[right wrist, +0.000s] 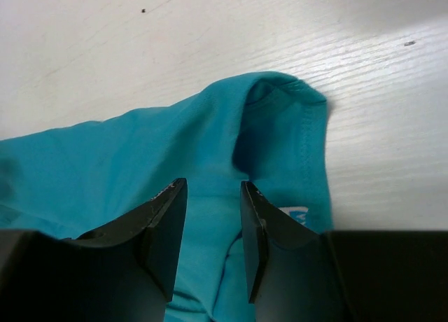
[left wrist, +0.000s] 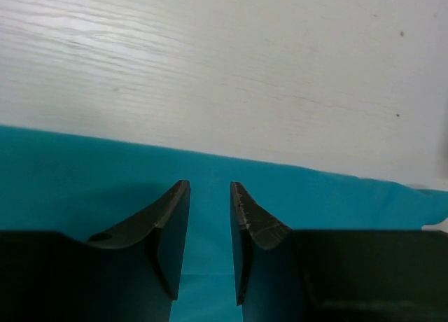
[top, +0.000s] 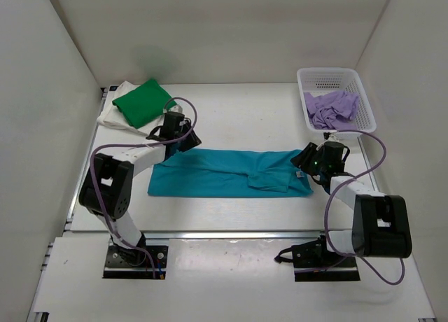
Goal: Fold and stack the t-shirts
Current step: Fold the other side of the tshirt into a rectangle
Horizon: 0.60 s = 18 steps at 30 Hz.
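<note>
The teal t-shirt (top: 224,173) lies flat in a long band across the middle of the table, its small white neck label (right wrist: 297,215) at the right end. My left gripper (top: 183,141) hovers over its far left edge; in the left wrist view the jaws (left wrist: 210,185) stand a little apart over teal cloth (left wrist: 84,175), holding nothing. My right gripper (top: 306,161) is over the shirt's right end by the collar (right wrist: 280,105); its jaws (right wrist: 213,185) are apart and empty. A folded green shirt (top: 143,101) lies on a cream-white one (top: 112,117) at the far left. A lilac shirt (top: 333,108) lies crumpled in the basket.
The white mesh basket (top: 329,75) stands at the far right corner. White walls close in the table on the left, back and right. The arm bases are bolted at the near edge, with purple cables looping beside each arm.
</note>
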{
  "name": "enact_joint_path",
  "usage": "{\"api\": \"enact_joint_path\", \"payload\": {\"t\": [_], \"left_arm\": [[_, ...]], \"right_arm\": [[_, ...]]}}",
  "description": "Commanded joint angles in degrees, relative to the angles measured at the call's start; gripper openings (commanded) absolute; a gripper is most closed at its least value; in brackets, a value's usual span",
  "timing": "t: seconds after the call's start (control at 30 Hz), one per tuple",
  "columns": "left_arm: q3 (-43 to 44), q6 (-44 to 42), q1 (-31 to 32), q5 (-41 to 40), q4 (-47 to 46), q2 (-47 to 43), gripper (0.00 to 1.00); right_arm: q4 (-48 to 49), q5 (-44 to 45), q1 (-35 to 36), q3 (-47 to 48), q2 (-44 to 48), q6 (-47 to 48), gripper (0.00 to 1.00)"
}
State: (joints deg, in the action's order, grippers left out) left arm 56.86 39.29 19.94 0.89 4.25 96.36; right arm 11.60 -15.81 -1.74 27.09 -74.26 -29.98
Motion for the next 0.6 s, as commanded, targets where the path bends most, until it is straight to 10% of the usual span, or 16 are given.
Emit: {"api": "enact_joint_path", "payload": {"t": [0.0, 0.57], "left_arm": [[3.3, 1.1, 2.1, 2.5, -2.1, 1.8, 0.40], [1.6, 0.8, -3.9, 3.2, -3.2, 9.6, 0.38]], "right_arm": [[7.7, -2.2, -0.4, 0.6, -3.2, 0.6, 0.34], [13.9, -3.5, -3.2, 1.7, -11.3, 1.1, 0.21]]}}
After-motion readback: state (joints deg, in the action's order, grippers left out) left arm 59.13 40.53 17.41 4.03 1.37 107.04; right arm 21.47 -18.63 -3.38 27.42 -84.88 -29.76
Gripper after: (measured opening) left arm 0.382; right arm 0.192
